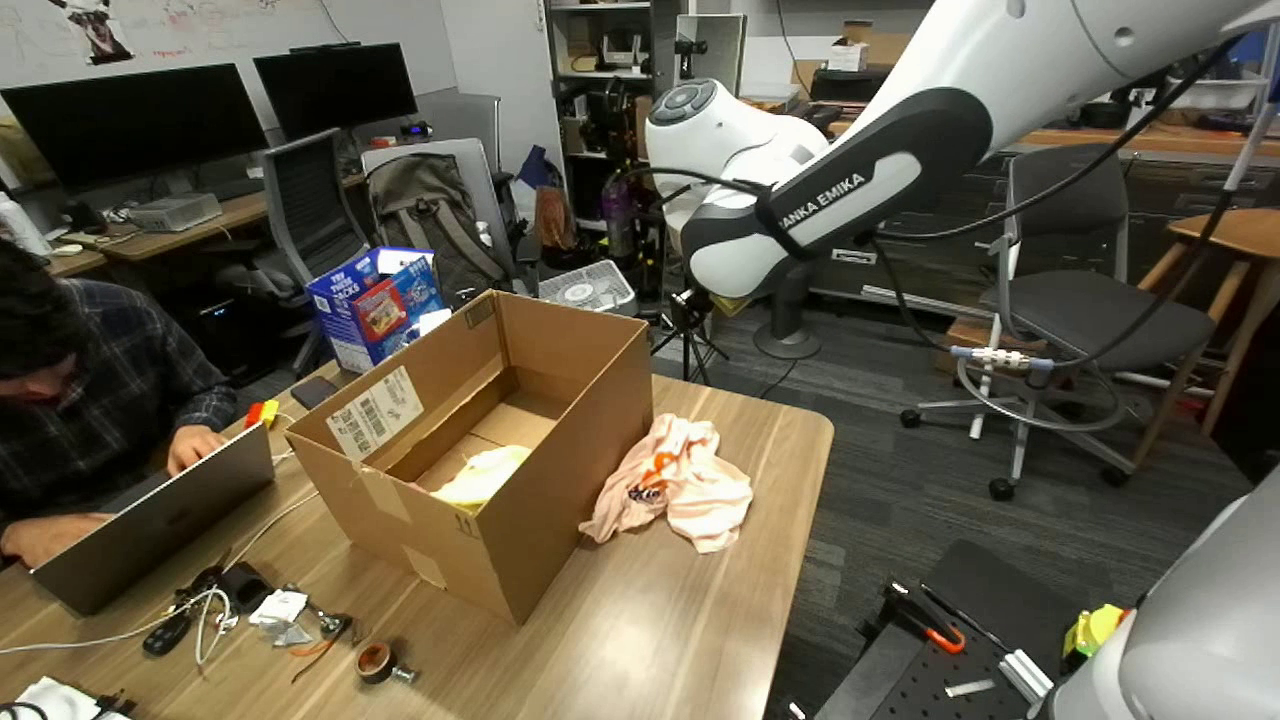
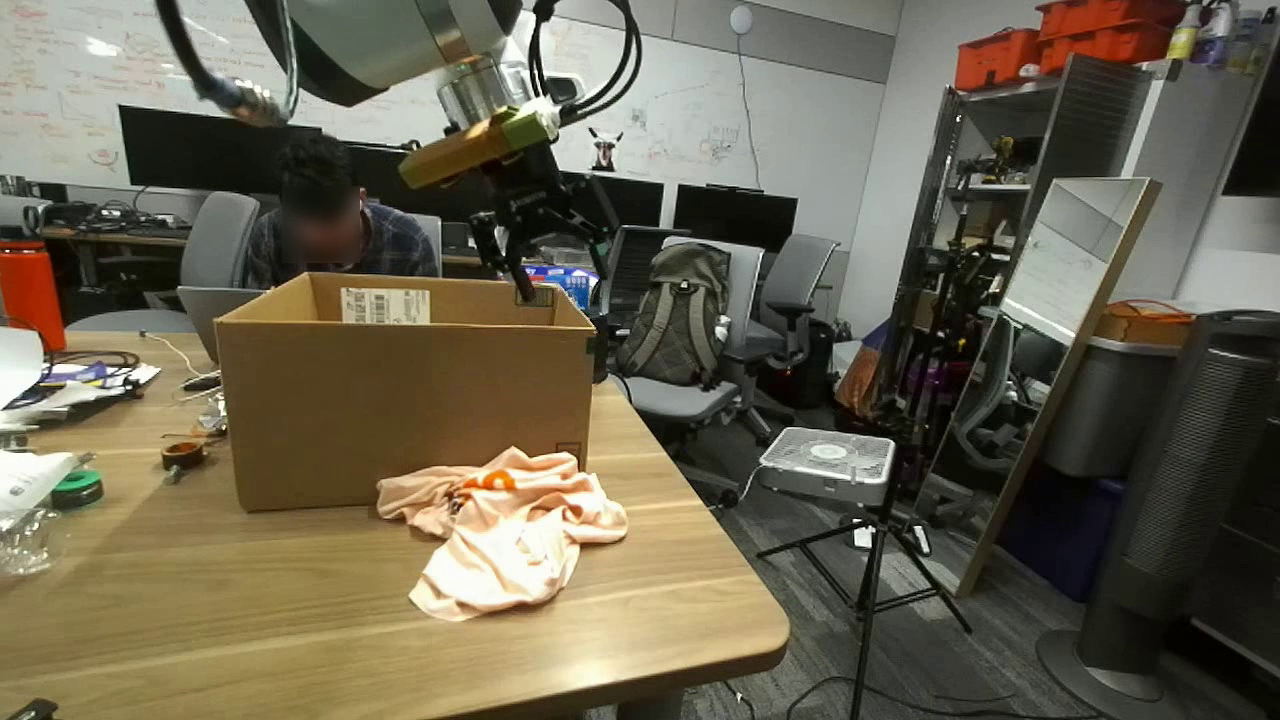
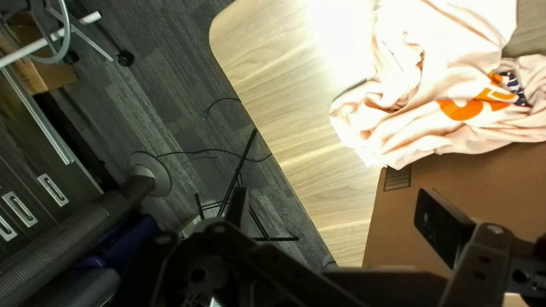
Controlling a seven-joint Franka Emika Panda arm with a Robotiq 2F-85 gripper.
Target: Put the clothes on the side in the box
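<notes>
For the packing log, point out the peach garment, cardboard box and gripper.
Peach garment (image 2: 505,530): in an exterior view, its crumpled middle.
Cardboard box (image 2: 400,410): in an exterior view, near wall.
Gripper (image 3: 335,207): wrist view, midway between fingertips.

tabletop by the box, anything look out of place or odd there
Mainly the peach cloth: it lies crumpled on the table beside the cardboard box, not in it. That looks out of place only because the task wants clothes boxed, and a pale yellow item lies inside.
</notes>
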